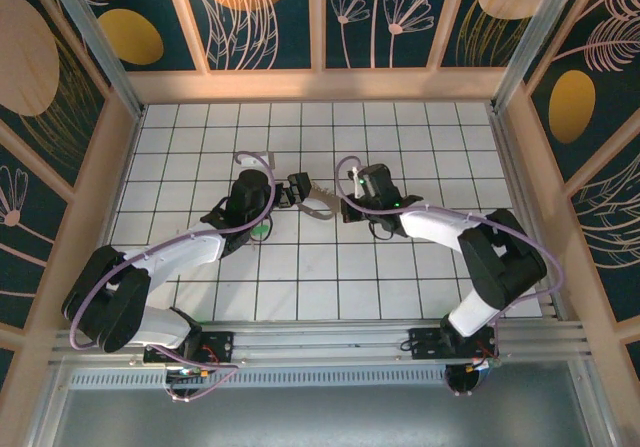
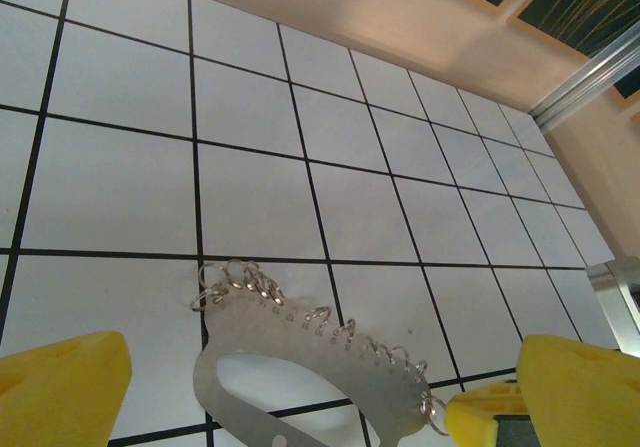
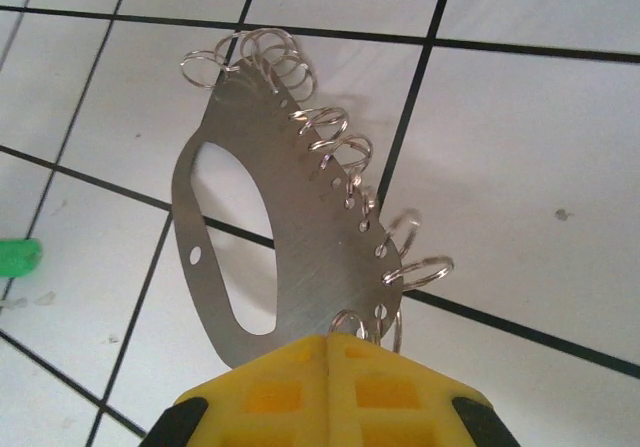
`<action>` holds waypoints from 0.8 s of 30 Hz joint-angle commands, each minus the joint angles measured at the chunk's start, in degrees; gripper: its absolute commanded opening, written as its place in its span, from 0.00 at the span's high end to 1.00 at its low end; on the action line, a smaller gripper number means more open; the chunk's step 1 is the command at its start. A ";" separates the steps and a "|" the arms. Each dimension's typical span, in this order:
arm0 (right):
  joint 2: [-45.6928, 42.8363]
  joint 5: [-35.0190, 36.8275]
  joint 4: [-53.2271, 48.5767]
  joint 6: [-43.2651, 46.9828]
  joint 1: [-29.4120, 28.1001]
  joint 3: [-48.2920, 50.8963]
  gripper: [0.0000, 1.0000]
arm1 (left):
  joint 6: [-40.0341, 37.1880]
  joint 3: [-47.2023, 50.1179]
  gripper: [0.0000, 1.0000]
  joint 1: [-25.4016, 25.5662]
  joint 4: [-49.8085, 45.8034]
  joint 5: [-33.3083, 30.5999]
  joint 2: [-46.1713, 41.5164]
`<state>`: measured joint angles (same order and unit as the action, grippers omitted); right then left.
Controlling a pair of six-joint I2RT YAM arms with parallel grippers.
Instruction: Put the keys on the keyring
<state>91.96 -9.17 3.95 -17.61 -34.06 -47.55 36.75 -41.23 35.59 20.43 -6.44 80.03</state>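
- Jaws of right gripper [image 3: 330, 347] pinch the flat silvery crescent keyring plate [image 3: 290, 227] by its edge; left gripper [image 2: 320, 387] gapes wide, facing it.
- Thin plate may pivot if pushed; green-headed key [image 3: 18, 257] lies nearby, unthreaded.

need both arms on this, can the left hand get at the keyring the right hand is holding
Likely yes: the left hand is open, the keyring sits just ahead between its fingers, and the right hand pinches only one end.

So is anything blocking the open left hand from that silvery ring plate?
Nothing visible does. The flat silvery metal plate edged with small wire rings, clamped by the right hand, sits between the left hand's open yellow fingers; only bare white tiles lie beyond.
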 commanded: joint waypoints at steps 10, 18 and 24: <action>-0.57 -17.11 8.10 -4.49 4.51 7.24 1.00 | 0.33 0.35 0.01 0.16 1.63 0.11 -1.51; 1.31 -16.33 9.11 -5.07 5.58 8.00 1.00 | 0.37 0.45 0.01 0.17 1.81 0.28 -1.37; 1.84 -14.49 8.80 -5.07 6.36 8.39 0.97 | 0.42 0.45 0.01 0.14 1.86 0.28 -1.36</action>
<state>93.06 -24.05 11.25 -21.85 -28.42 -40.27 36.75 -41.23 35.59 20.45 -6.44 79.88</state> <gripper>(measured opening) 0.045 0.988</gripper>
